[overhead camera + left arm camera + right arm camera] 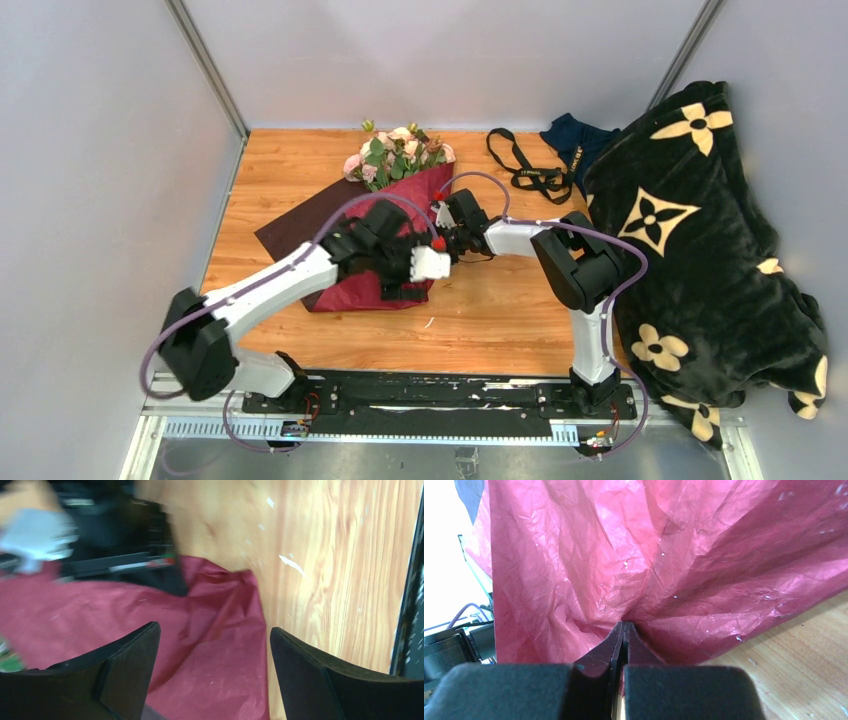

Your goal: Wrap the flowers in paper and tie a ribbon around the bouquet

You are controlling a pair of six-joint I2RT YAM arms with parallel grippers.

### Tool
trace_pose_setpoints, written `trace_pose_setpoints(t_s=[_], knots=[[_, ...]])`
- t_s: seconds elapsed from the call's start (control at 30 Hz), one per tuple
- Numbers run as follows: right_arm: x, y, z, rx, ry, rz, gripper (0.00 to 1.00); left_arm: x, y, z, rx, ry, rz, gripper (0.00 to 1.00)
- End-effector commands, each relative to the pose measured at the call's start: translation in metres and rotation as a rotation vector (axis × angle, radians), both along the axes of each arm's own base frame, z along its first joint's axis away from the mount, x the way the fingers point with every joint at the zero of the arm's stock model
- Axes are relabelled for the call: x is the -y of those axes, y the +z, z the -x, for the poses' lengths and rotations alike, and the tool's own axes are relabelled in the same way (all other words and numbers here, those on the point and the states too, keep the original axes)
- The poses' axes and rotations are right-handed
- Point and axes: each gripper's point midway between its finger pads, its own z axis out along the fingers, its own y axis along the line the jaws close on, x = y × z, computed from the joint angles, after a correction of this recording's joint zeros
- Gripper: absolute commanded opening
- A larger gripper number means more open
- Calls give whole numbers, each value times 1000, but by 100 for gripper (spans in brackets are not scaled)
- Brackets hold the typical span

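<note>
The flowers (398,155), pink and cream roses with green leaves, stick out of the far end of the dark red paper (345,296), which is folded over their stems into a rough bouquet. My right gripper (443,238) is shut on a gathered pinch of the paper (589,565), with creases fanning out from its closed tips (624,625). Over the paper's (215,680) near end, my left gripper (215,640) stands open with nothing between its fingers (132,665). In the top view the left gripper (402,290) is at the bundle's near corner. The black ribbon (528,165) lies loose at the far right.
A dark navy cloth (578,138) lies behind the ribbon. A big black blanket with cream flower motifs (700,250) covers the table's right side. Bare wood (500,320) lies in front of the bundle, up to the black base rail (430,395).
</note>
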Motion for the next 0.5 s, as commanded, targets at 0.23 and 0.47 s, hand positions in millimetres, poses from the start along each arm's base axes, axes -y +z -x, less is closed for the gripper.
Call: trace_pose_setpoints(t_s=[0.23,0.47], knots=[[0,-6,5,-70,-11,-16,0,17,-73,-25,293,-280,-225,75],[-1,14,-5,-40,-19,-44,0,-6,-116,-13,216,-305,-345,55]])
